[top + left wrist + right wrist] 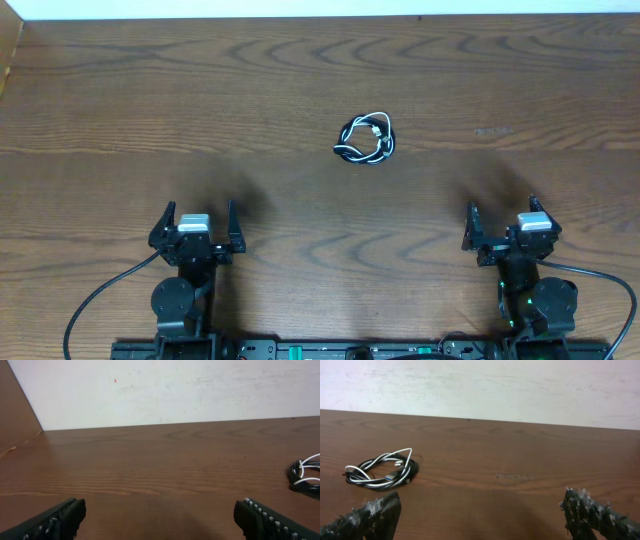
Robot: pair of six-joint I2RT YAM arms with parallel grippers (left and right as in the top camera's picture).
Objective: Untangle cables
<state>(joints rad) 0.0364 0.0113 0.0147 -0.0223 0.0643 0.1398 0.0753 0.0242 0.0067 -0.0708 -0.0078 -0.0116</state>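
The cables (365, 140), one black and one white, lie knotted in a small coiled bundle on the wooden table, just right of centre toward the far side. The bundle shows at the right edge of the left wrist view (306, 477) and at the left of the right wrist view (382, 471). My left gripper (196, 222) is open and empty near the front left, well short of the bundle. My right gripper (502, 219) is open and empty near the front right, also apart from it.
The wooden table (320, 90) ends at a pale wall along its far edge (320, 18). A wooden side panel (17, 415) stands at the far left. Thick black arm cables (100, 295) run along the front edge by the arm bases.
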